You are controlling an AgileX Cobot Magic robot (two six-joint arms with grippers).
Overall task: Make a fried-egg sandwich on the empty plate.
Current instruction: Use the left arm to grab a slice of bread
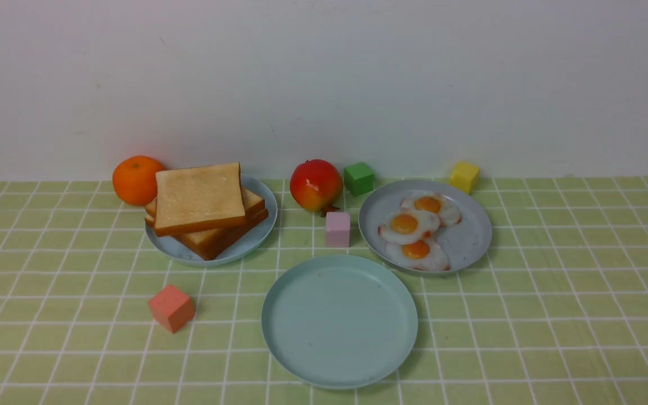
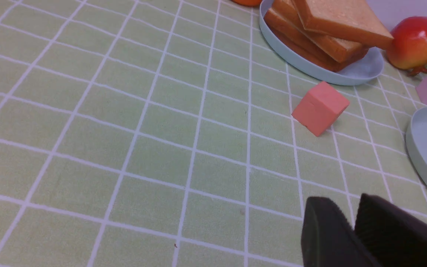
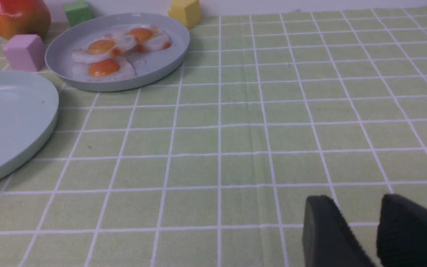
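Tablecloth under low left fingers, right fingers parted, empty

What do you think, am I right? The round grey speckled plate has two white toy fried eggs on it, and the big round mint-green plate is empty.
Not quite. The round grey speckled plate holds three white toy fried eggs with orange yolks, not two; the front view shows all three. The big round mint-green plate is empty, as you said.

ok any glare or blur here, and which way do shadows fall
Front view: soft even light, faint shadows right of the empty plate and coral cube. Left wrist view: glare spot on the pomegranate. Right wrist view: right gripper dark, slightly blurred.
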